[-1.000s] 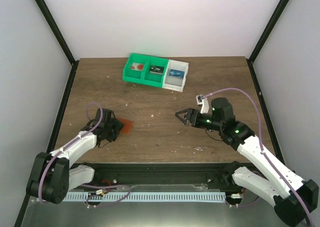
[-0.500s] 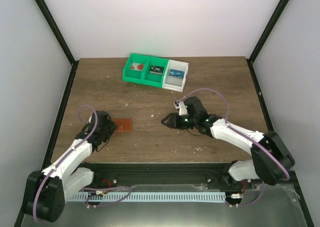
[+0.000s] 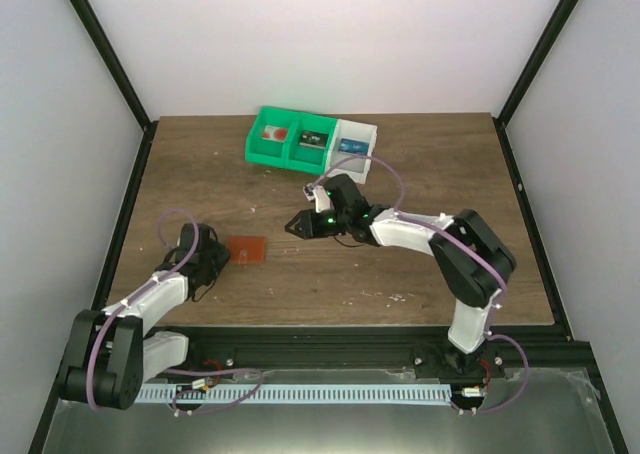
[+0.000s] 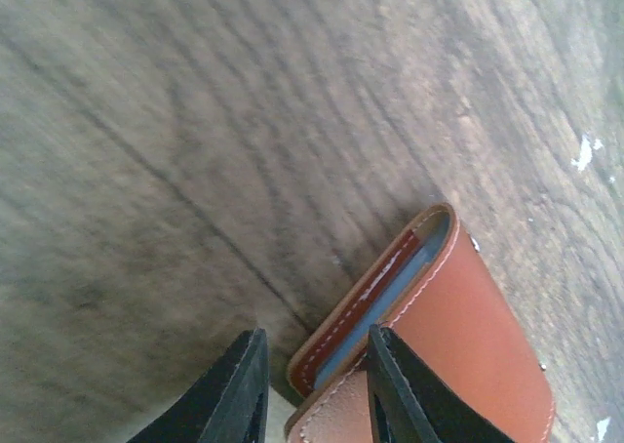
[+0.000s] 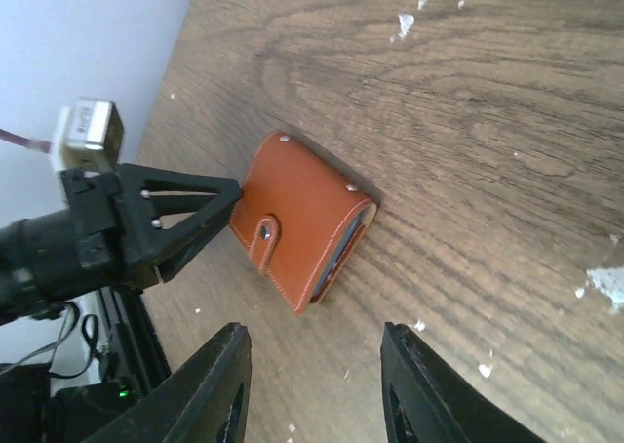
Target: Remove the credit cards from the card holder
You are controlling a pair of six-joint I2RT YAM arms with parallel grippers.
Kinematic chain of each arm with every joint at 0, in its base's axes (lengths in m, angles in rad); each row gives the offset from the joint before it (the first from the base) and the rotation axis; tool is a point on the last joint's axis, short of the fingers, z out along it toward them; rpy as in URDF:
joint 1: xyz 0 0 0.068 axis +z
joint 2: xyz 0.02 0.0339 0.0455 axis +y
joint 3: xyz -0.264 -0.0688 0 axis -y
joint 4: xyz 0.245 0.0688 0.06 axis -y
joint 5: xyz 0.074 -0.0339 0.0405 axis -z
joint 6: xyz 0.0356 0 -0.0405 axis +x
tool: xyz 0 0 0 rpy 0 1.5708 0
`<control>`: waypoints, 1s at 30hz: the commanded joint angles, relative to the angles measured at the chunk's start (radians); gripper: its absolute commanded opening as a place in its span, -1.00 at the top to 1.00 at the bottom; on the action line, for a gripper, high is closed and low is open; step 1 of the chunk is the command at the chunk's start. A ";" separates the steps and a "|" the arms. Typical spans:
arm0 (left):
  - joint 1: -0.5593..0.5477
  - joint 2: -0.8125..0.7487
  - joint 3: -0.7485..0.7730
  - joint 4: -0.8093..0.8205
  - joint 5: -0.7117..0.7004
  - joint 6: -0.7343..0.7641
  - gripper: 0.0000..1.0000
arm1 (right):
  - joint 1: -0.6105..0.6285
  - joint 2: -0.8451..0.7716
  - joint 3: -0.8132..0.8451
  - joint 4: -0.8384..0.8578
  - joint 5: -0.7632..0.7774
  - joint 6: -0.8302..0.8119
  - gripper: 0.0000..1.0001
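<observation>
okay, left gripper (image 4: pixel 314 353) first: its jaws are partway in, straddling the near end of the card holder (image 4: pixel 458 336). one finger (image 4: pixel 395 394) overlaps the leather and the other has a pale sliver of table beside it, so i can't tell whether it's pinching or just bracketing.

the card holder lies flat on the table (image 3: pixel 200 174), folded shut, on the left side toward the front edge. from the top camera its longer side looks to run left to right, with one short end at my left gripper's tips and the other facing the middle of the table. in the left wrist view an open edge with grey-blue lining runs away from the fingers. the right wrist view gives me the top face: a strap with a snap over one edge, two studs along another, and a lined edge turned away from the left gripper. the cards themselves i can't make out.

the right gripper (image 3: pixel 297 224) hovers near the table's middle, pointing left at the card holder. its jaws are apart with nothing between them, and it's well short of the leather.

further back, the green-and-white bin (image 3: pixel 272 161) sits at the far edge, with something small in each of its three compartments.
</observation>
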 commanded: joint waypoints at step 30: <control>-0.080 0.340 0.042 0.525 0.511 0.244 0.18 | -0.035 0.359 0.397 -0.201 0.071 -0.327 0.01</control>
